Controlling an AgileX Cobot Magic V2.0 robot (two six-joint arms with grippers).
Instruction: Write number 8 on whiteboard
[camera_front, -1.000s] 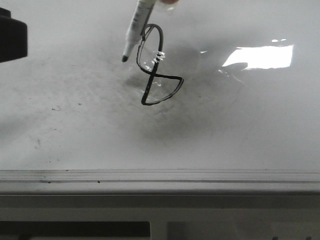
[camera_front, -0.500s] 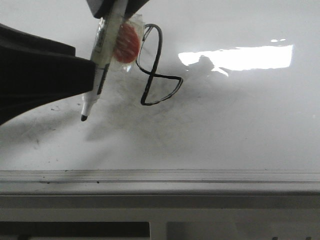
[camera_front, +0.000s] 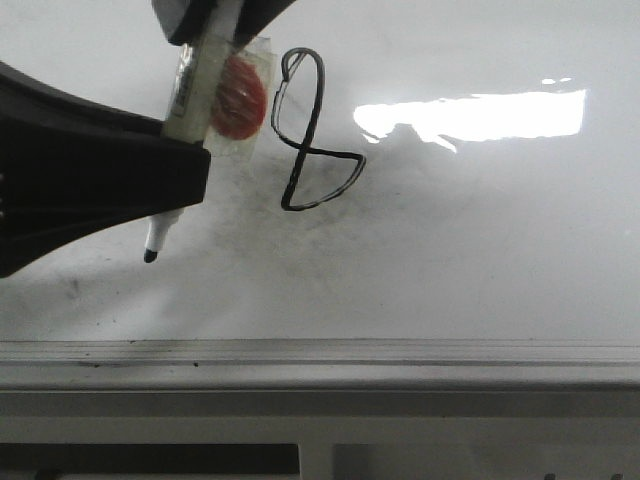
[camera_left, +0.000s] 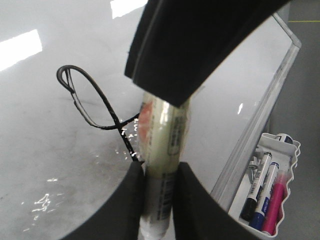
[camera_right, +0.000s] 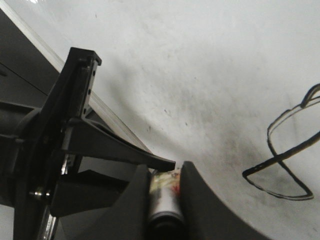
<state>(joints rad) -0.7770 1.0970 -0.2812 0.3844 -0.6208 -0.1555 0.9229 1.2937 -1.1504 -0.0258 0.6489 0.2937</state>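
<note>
The marker (camera_front: 190, 120) has been drawn lower and farther from the finished number 8 (camera_front: 313, 132), its tip lifted off the whiteboard (camera_front: 480, 260), both grippers (camera_left: 159, 172) (camera_right: 165, 172) clamped around its barrel, seemingly to avoid smudging.

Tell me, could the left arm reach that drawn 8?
Probably yes: the left gripper holds the marker close beside the number 8, with only bare whiteboard between them.

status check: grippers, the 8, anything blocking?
Left gripper and right gripper both shut on marker. Number 8 drawn on whiteboard. Marker tip off the figure; nothing covering it.
</note>
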